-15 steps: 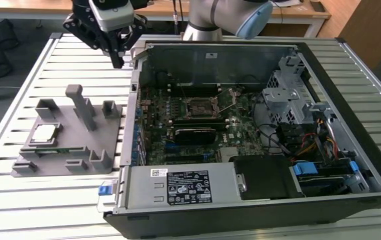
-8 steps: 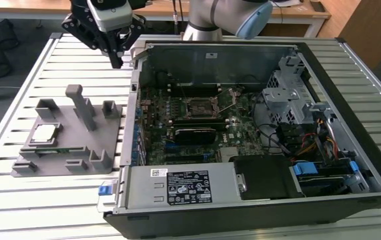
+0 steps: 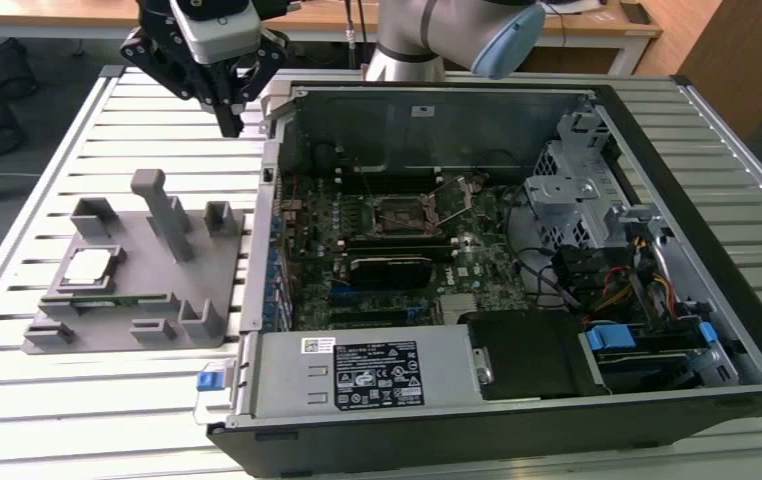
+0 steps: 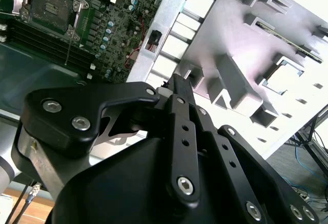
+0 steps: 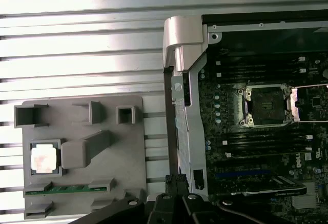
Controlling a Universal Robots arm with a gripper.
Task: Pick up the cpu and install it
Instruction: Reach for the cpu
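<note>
The cpu (image 3: 88,265) lies flat in a square recess of the grey plastic holder block (image 3: 134,300) on the slatted table, at the exterior view's left. Its silvery top also shows in the first wrist view (image 5: 44,159). My gripper (image 3: 230,125) hangs above the table beyond the holder, near the computer case's corner. Its fingers (image 4: 179,88) are shut together with nothing between them. The open black socket (image 3: 401,212) sits on the motherboard inside the case and is seen in both wrist views (image 5: 266,103) (image 4: 48,6).
The open computer case (image 3: 701,110) fills the exterior view's right, with a metal side wall (image 5: 179,80) between holder and motherboard. A memory stick (image 5: 66,188) lies in a slot of the holder. Upright grey posts (image 3: 157,205) rise from the holder. Cables and a drive cage (image 3: 581,190) crowd the case's right.
</note>
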